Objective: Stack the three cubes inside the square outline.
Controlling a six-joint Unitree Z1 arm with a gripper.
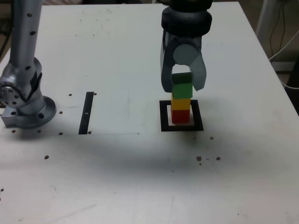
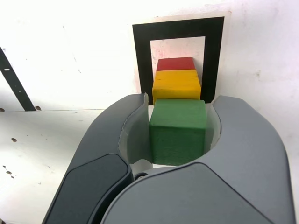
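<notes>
We see the gripper [image 1: 183,88] holding the green block [image 1: 182,86] tight. It seems to sit on the yellow block [image 1: 181,103], above the red block [image 1: 180,116], inside the black square [image 1: 165,126], nearer the desk's [image 1: 117,182] right edge in the exterior view.

White table [image 1: 107,177], speckled with small dark spots. Straight black strip [image 1: 86,113] lies flat, exterior view's left. Probably a cable [image 1: 285,51] beyond the exterior view's right edge of the table.
</notes>
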